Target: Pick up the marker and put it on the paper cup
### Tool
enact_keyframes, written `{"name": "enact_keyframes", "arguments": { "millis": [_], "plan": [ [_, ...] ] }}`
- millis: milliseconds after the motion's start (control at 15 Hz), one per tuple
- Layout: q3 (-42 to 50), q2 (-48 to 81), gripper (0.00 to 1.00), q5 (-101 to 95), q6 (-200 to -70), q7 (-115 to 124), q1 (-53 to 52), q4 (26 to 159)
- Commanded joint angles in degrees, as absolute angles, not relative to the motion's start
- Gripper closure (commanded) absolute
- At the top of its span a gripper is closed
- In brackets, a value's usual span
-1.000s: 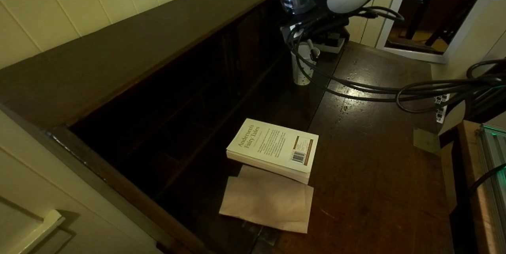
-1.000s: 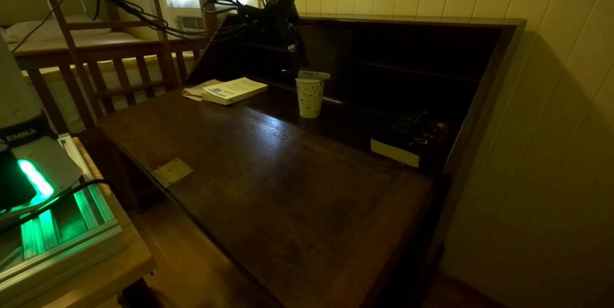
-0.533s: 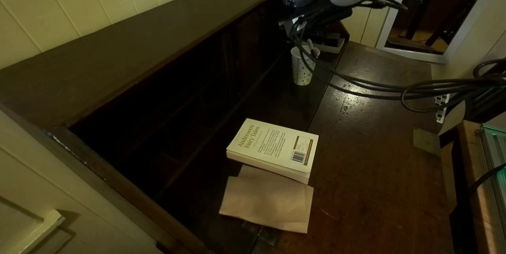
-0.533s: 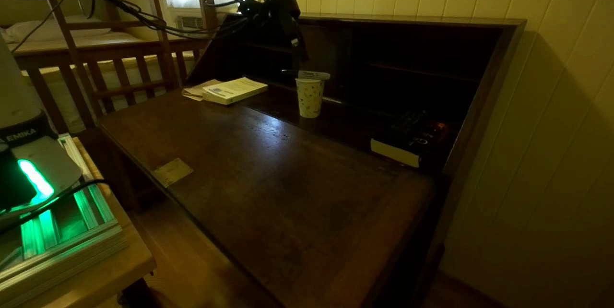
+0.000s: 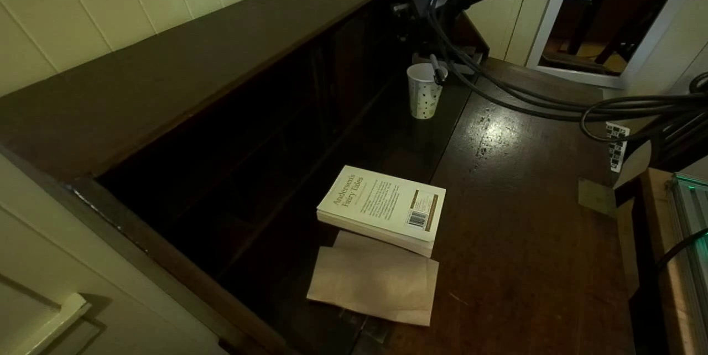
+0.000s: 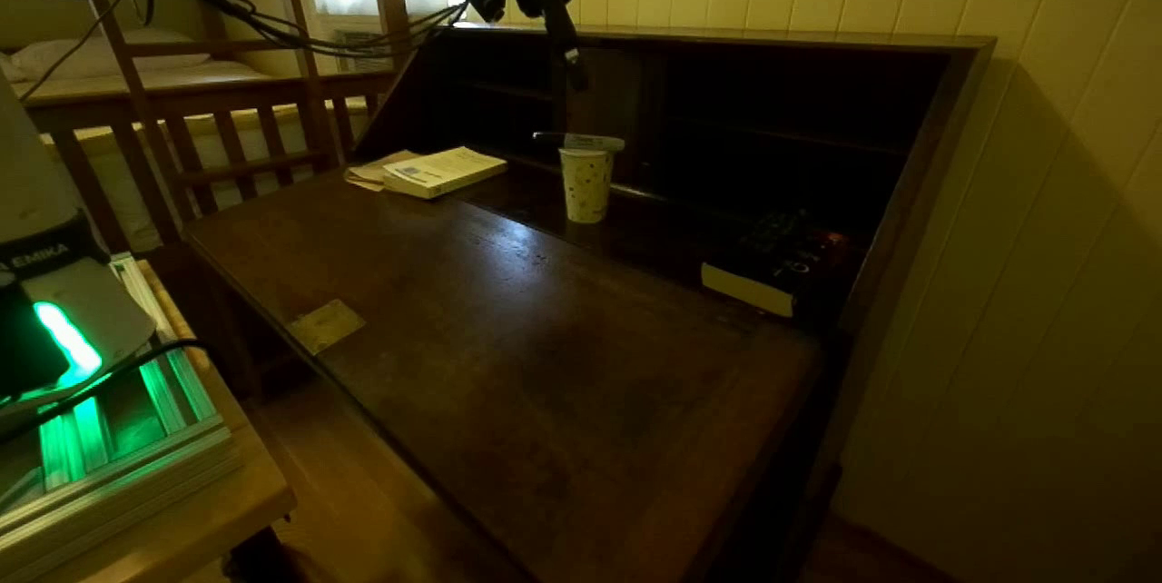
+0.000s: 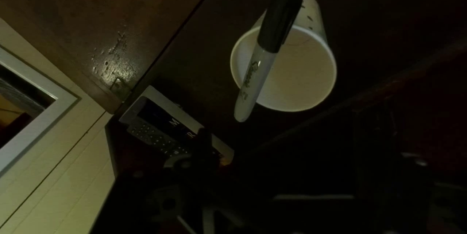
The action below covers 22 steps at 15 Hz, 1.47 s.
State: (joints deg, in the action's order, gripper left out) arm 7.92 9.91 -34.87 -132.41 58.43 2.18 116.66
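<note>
Marker (image 7: 269,44), pale grey with dark script and a black cap, is lying slantwise across the mouth of the tapering white, dark-speckled paper cup (image 6: 586,188), both ends jutting past the rim. Above the glossy, scuffed wooden desk (image 6: 545,365) the gripper (image 6: 576,77) is hovering, jaws well apart, gripping nothing.

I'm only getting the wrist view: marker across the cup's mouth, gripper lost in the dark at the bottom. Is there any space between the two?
Observer: Yes. In an exterior view the gripper hangs above the marker, with a visible gap between them.
Operator: Good. Is anything lying outside my picture before I swing away?
Observer: Yes. In both exterior views a white book lies on the desk.
</note>
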Motion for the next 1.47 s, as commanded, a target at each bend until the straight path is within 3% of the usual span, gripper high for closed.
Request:
{"name": "enact_keyframes", "arguments": {
  "millis": [0, 533, 1400],
  "plan": [
    [7.89, 5.97, 0.00, -30.38, -132.96, 53.00, 3.23, 119.63],
    [8.26, 0.43, 0.00, -30.41, -133.93, 42.84, 4.72, 124.05],
    [8.19, -4.92, 0.00, -18.34, -147.24, 21.12, 7.46, 131.62]
  ]
}}
